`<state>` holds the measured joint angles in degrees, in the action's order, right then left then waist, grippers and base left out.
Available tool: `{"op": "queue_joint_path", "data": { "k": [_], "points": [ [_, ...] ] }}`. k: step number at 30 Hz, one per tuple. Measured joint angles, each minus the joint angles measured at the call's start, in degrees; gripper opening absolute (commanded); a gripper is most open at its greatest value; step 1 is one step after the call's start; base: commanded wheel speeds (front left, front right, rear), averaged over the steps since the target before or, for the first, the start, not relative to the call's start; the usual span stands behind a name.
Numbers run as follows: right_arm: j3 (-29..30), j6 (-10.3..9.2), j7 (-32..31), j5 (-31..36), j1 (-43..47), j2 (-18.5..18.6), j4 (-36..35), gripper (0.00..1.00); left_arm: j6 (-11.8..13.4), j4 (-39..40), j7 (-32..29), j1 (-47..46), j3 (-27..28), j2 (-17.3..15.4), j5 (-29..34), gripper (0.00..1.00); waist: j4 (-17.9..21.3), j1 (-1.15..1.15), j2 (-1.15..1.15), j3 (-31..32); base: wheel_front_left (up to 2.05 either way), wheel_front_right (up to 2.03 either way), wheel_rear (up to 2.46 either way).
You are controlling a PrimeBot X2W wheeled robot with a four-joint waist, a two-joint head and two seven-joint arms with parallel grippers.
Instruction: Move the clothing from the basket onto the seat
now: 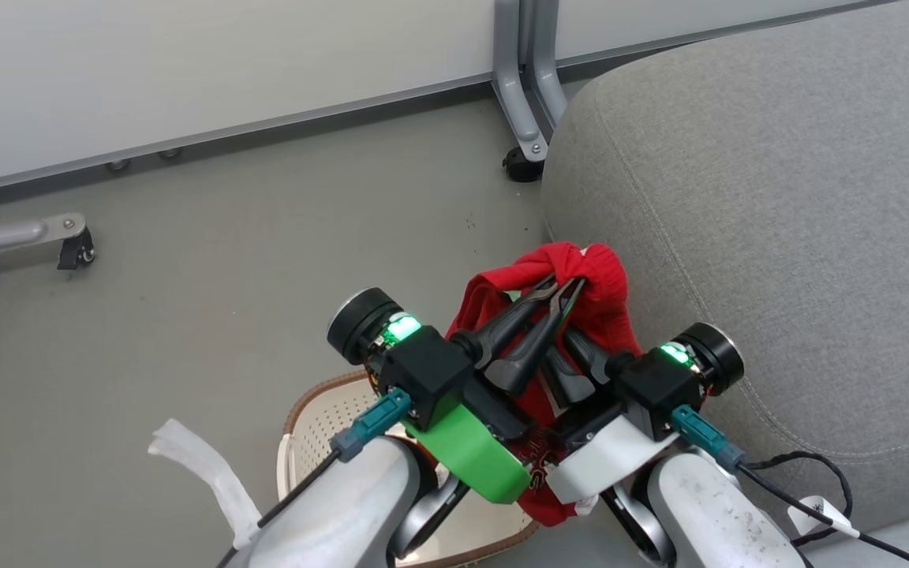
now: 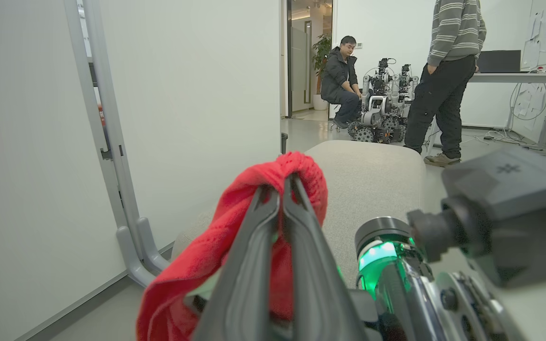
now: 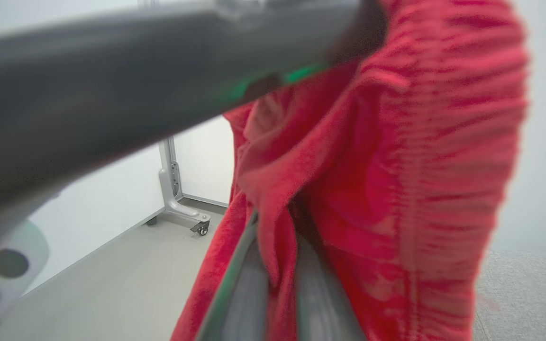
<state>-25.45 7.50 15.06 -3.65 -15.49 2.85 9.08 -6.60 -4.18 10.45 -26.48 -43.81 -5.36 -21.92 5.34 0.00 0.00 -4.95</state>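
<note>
Fingers (image 2: 254, 255) of the left gripper (image 2: 282, 184) are closed tip to tip, pinching a bunched fold of the red sports garment (image 1: 608, 304), which loops over the tips and hangs down both sides. The right gripper (image 3: 277, 289) sits under and across the left one. Red cloth lies between and around its two fingers and buries the tips, so I cannot tell whether it is clamped.

The garment is held up between the two arms. In the head view its top bunch lies against the rounded left edge of the grey sofa seat (image 1: 778, 237), and its lower end hangs near the basket (image 1: 320, 418); contact with the rim cannot be judged. The basket stands on the floor (image 1: 226, 260), largely hidden beneath the left forearm, with its brown rim and perforated wall showing.

Right of the garment, grey upholstery runs wide to the frame edge. Left of the seat edge the floor lies open up to the white partition (image 1: 226, 71). A castered partition foot (image 1: 523, 158) stands just beside the seat's far corner, and a second foot (image 1: 68, 237) is well to the left.
</note>
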Motion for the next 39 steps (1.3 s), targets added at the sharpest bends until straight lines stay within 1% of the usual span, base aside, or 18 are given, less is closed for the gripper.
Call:
{"op": "queue_joint_path", "data": {
  "k": [10,11,12,13,14,15,16,22,29,39],
  "points": [
    [0.4,0.0,0.0,0.1,0.2,0.0,-0.9,0.0,0.8,-2.6,1.3,-0.3,1.5,-0.8,-0.7,0.0,0.3,0.0,0.0,-0.4,0.0,0.0,0.0],
    [0.4,0.0,0.0,0.2,0.2,0.0,-0.9,0.0,0.8,-3.0,1.4,-0.3,1.6,-0.8,-0.8,0.11,0.3,0.0,0.0,-0.5,0.0,0.0,0.0],
    [0.5,0.0,0.0,0.2,0.3,0.0,-1.0,0.0,0.9,-3.3,1.5,-0.3,1.7,-0.9,-0.9,0.32,0.2,0.0,0.0,-0.5,0.0,0.0,0.0],
    [0.6,0.0,0.0,0.3,0.4,0.0,-1.0,0.0,0.9,-3.5,1.6,-0.3,1.8,-0.9,-1.2,0.42,0.2,0.0,0.0,-0.5,0.0,0.0,0.0],
    [0.6,0.0,0.0,0.3,0.5,0.0,-1.0,0.0,0.9,-3.7,1.7,-0.3,1.8,-0.9,-1.3,0.46,0.2,0.0,0.0,-0.5,0.0,0.0,0.0],
    [0.7,0.0,0.0,0.3,0.6,0.0,-1.1,0.0,1.1,-3.8,1.8,-0.3,1.8,-0.9,-1.3,0.62,0.1,0.0,0.0,-0.5,0.0,0.0,0.0],
    [0.9,0.0,0.0,0.4,0.7,0.0,-1.1,0.0,1.1,-4.0,1.8,-0.3,1.8,-1.0,-1.3,1.0,0.1,0.0,0.0,-0.5,0.0,0.0,0.0],
    [1.6,0.0,0.0,0.8,1.0,0.0,-1.4,0.0,2.6,-4.9,2.1,-0.2,2.5,-1.2,-1.3,1.0,-0.5,0.0,0.0,-0.5,0.0,0.0,0.0],
    [1.8,0.0,0.0,0.8,1.0,0.0,-1.7,0.0,2.9,-5.3,2.6,-0.2,2.6,-1.5,-1.3,1.0,-1.2,0.0,0.0,-0.7,0.0,0.0,0.0],
    [2.6,0.0,0.0,1.0,1.7,0.0,-1.8,0.0,4.1,-5.6,3.3,1.3,3.4,-2.4,-1.7,1.0,-1.0,0.0,0.0,-0.1,0.0,0.0,0.0]
  ]
}}
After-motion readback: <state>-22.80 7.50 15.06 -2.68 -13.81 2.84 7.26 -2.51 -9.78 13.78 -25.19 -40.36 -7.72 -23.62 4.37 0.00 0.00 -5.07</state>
